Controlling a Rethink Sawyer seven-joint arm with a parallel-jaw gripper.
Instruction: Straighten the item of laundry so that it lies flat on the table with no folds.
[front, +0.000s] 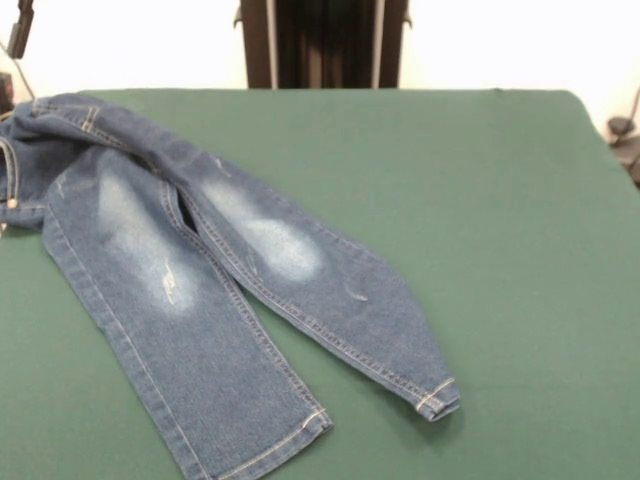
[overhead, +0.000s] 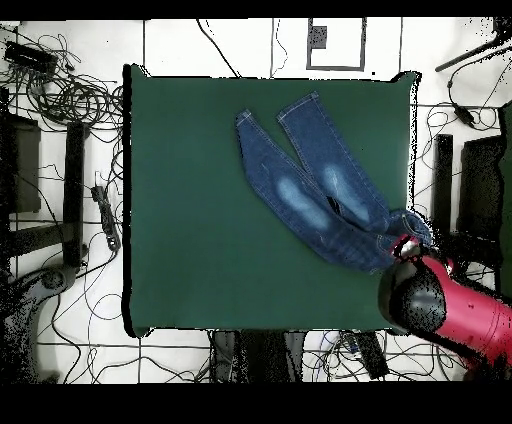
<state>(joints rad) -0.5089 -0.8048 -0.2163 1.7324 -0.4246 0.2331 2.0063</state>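
Lying nearest camera: jeans (front: 190, 290) leg cuffs, legs running slantwise across green table (front: 500, 250) toward waistband at edge. Hanging over waistband corner: red arm (overhead: 450, 310). Gripper hiding under arm, so cannot tell open or closed. Waist bunching up.

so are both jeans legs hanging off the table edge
No, both leg cuffs of the jeans lie on the green table, inside its edges.

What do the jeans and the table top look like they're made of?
The jeans look like blue denim: woven matte cloth with pale faded patches, tan seam stitching and soft creases. The table top looks like dark green felt or similar matte fabric, with no shine; exactly which is unclear.
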